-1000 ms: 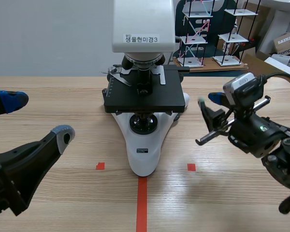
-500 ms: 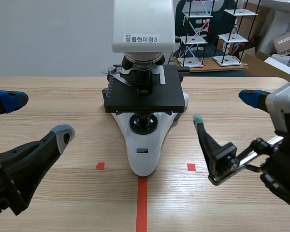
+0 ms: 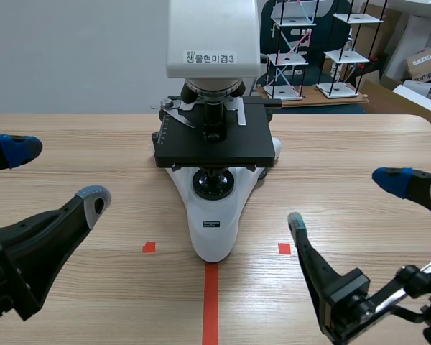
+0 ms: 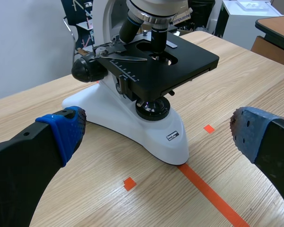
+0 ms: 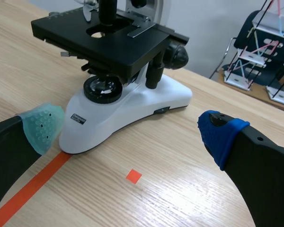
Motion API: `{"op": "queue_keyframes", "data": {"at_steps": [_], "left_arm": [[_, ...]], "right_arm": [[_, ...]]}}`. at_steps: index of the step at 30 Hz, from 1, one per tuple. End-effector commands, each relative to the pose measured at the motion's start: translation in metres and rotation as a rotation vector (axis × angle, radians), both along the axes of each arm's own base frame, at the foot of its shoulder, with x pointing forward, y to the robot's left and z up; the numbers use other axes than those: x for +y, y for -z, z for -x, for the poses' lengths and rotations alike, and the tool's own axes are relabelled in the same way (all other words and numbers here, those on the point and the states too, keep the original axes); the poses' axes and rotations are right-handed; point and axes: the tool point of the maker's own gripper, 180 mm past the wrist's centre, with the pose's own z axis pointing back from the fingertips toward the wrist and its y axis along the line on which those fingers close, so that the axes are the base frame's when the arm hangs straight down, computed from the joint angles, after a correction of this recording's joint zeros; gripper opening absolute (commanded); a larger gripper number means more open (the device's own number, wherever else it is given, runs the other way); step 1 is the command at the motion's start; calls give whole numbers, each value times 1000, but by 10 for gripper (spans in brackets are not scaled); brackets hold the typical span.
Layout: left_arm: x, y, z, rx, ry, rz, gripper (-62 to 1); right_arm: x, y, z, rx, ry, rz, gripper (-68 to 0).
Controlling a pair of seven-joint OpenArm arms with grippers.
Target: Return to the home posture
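Your right gripper point(image 3: 341, 200) has pulled back from the microscope point(image 3: 214, 215) to mirror your unmoved left gripper point(image 3: 56, 172), fingers of both apart and empty; home posture looks nearly reached.

Ahead of the left hand point(image 3: 56, 175) and the right hand point(image 3: 343, 200), the microscope point(image 3: 214, 144) loses the top of its head to the scene view's edge. Both wrist views cut it off just above the objectives. The small label point(image 4: 172, 136) on its base, on the side facing the hands, is too small to read. Under the stage clip point(image 4: 125, 56) there may be a slide, but that cannot be told. The left hand's outer finger shows only its blue tip in the scene view, and the arm behind it is out of frame. The right hand's wrist is cut off below, and its outer finger runs out at the side.
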Motion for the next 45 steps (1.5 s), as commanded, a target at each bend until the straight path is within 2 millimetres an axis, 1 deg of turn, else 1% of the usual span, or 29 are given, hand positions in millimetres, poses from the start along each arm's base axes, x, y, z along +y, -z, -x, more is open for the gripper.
{"op": "queue_keyframes", "data": {"at_steps": [1,24,45], "left_arm": [[1,-5,0,-15,-10,19,14],[1,-5,0,-15,-10,19,14],[1,-5,0,-15,-10,19,14]], "right_arm": [[-1,-11,-4,-37,4,-15,-54],[0,-15,-4,-60,3,-25,-54],[0,-15,-4,-60,3,-25,-54]]}}
